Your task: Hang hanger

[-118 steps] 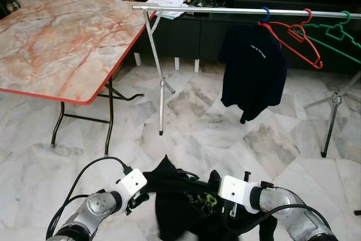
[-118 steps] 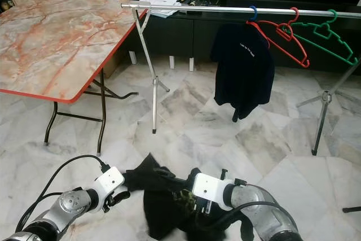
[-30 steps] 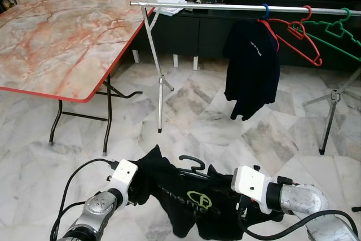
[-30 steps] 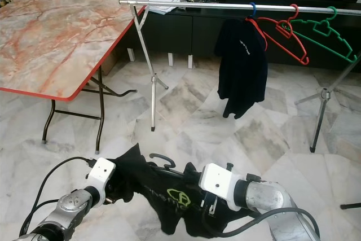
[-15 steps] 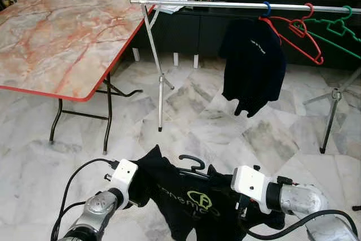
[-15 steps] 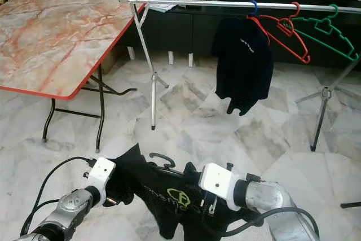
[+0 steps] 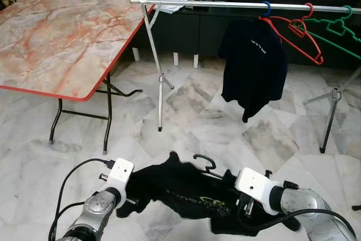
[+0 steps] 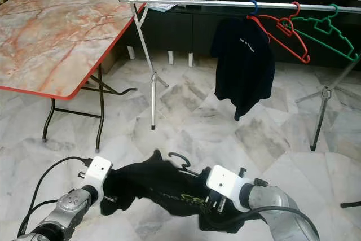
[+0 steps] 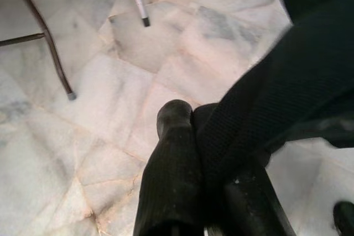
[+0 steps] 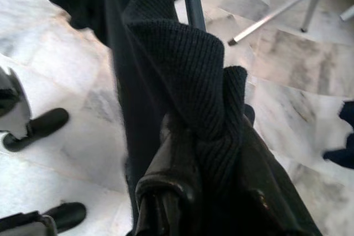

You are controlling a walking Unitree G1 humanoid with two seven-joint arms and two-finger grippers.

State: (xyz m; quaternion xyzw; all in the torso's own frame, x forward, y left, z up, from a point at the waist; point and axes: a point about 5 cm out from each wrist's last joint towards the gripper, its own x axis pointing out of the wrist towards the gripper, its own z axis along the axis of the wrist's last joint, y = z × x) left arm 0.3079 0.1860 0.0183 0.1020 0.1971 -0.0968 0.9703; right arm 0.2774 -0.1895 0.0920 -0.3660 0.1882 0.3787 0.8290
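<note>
Lower and flatter than half a second ago, the black T-shirt (image 7: 186, 193) on its black hanger (image 7: 206, 165) now sags across the bottom centre of the left eye view, its hook curling up just above the cloth. Left gripper (image 9: 202, 131) is clamped on the shirt's left edge, fabric pinched between its fingers; right gripper (image 10: 207, 136) is closed on a bunched fold at the shirt's right end, low in the frame. This looks like the carrying step: the garment is held between both arms, well short of the silver clothes rail (image 7: 237, 5) running along the upper frame. Next, the load must be raised and the hook brought over the rail, likely on the bare stretch left of the hanging dark T-shirt (image 7: 252, 63), red hanger (image 7: 296, 33) and green hanger (image 7: 335, 29).
</note>
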